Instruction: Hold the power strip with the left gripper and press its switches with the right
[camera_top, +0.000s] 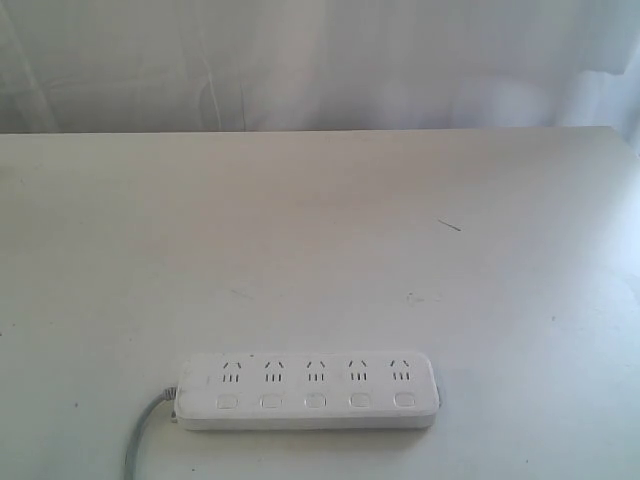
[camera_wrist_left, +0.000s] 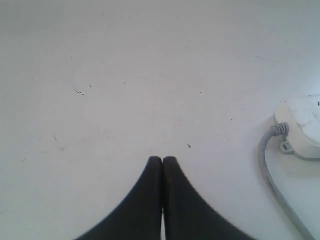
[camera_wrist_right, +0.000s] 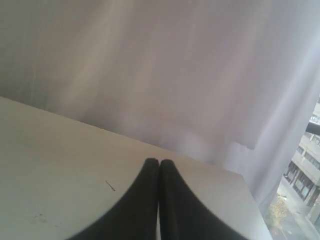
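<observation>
The power strip (camera_top: 308, 391) lies flat near the table's front edge, a long white bar with a row of small white switches (camera_top: 316, 401) along its near side. Its grey cord (camera_top: 140, 440) leaves the left end. Neither arm shows in the exterior view. In the left wrist view my left gripper (camera_wrist_left: 162, 159) is shut with nothing in it, above bare table, and the strip's cord end (camera_wrist_left: 300, 127) lies off to one side, apart from it. My right gripper (camera_wrist_right: 159, 161) is shut and empty too, over the table and facing the curtain; the strip is outside that view.
A white table (camera_top: 320, 250) fills the scene, with a white curtain (camera_top: 320, 60) behind its far edge. The right wrist view shows the table's far corner (camera_wrist_right: 240, 175) and a window with buildings (camera_wrist_right: 305, 165) beyond it.
</observation>
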